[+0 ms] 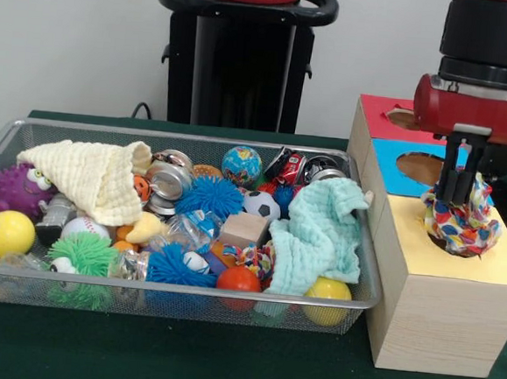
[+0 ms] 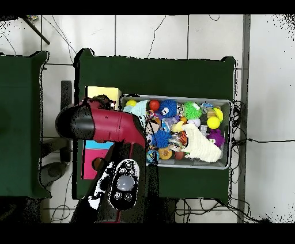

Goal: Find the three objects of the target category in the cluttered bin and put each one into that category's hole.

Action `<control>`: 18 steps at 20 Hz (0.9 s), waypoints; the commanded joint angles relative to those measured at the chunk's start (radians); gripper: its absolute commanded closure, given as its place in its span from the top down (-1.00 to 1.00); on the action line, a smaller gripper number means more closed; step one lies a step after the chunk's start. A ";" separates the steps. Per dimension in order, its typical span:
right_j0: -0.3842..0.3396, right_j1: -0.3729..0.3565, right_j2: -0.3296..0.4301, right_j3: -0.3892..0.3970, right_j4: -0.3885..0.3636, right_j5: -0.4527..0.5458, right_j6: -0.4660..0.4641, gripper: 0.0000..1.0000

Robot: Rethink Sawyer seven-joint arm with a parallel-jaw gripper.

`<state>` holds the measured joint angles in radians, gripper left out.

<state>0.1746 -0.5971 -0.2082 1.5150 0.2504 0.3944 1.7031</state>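
Where yellow hole (image 1: 449, 244) gapes, seemingly patterned cloth (image 1: 462, 222).

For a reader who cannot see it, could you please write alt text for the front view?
The red and black arm's gripper holds a multicoloured cloth over the hole in the yellow top of a wooden box. Beside it, a wire mesh bin brims with balls, spiky toys, cans and two more cloths.

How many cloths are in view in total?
3: a cream cloth at the bin's left, a mint cloth at its right, a patterned cloth in the gripper. Others may be buried.
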 commanded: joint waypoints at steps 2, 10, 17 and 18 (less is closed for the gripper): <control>-0.001 0.086 0.053 0.029 0.017 -0.028 0.217 -1.00; 0.019 0.143 0.046 -0.003 0.022 -0.060 0.229 -1.00; 0.028 0.172 0.038 -0.037 0.039 -0.049 0.235 -1.00; 0.030 0.170 0.038 -0.038 0.041 -0.046 0.236 -1.00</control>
<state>0.2016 -0.5046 -0.2087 1.5019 0.2543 0.3607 1.7031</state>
